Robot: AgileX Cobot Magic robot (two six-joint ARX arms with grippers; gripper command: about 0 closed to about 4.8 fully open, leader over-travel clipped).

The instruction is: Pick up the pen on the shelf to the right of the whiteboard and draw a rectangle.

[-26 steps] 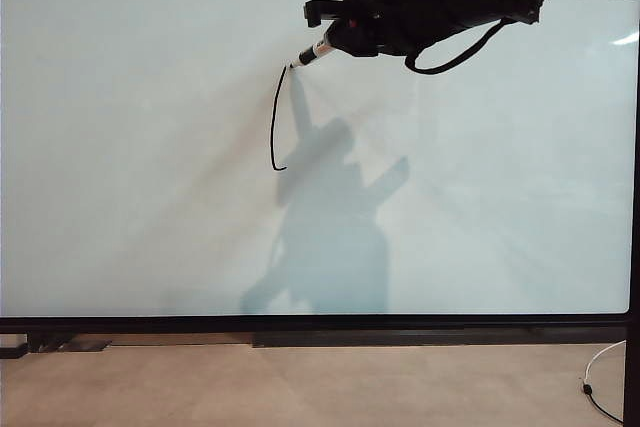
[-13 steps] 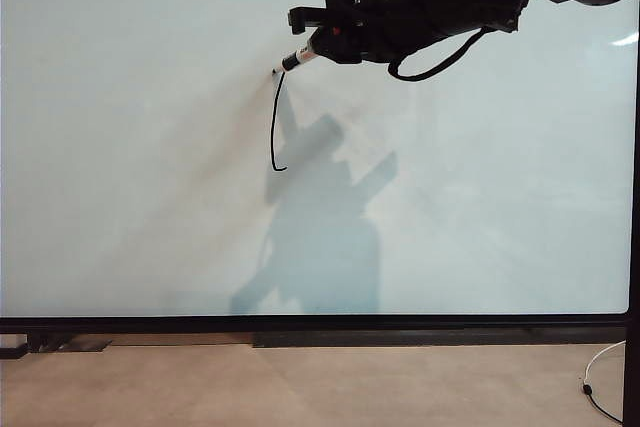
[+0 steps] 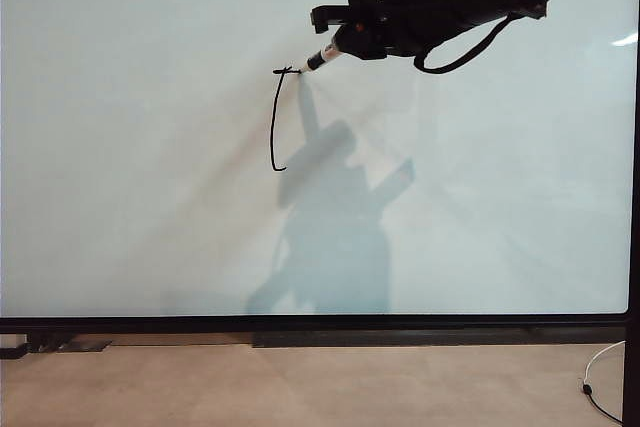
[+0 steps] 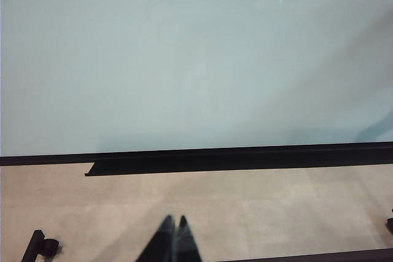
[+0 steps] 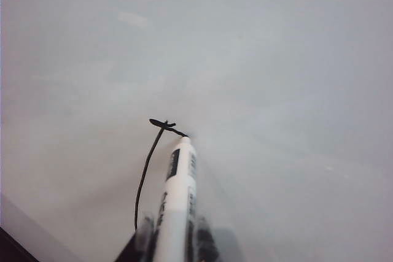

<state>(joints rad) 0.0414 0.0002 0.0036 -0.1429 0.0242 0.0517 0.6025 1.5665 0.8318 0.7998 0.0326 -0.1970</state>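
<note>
My right gripper [image 3: 345, 44] holds the pen [image 5: 177, 200] firmly between its fingers, high on the whiteboard [image 3: 120, 197], with the tip touching the surface. Compared with a moment ago, the rectangle [image 3: 277, 117] now has a short horizontal stroke on top of its vertical side. My left gripper [image 4: 174, 237] waits low over the floor, fingers pressed together.

Right gripper [image 3: 340, 44] clamps pen [image 3: 320, 57], tip touching whiteboard [image 3: 150, 197].

White pen [image 5: 177, 207], black print; white whiteboard [image 3: 150, 197].
</note>
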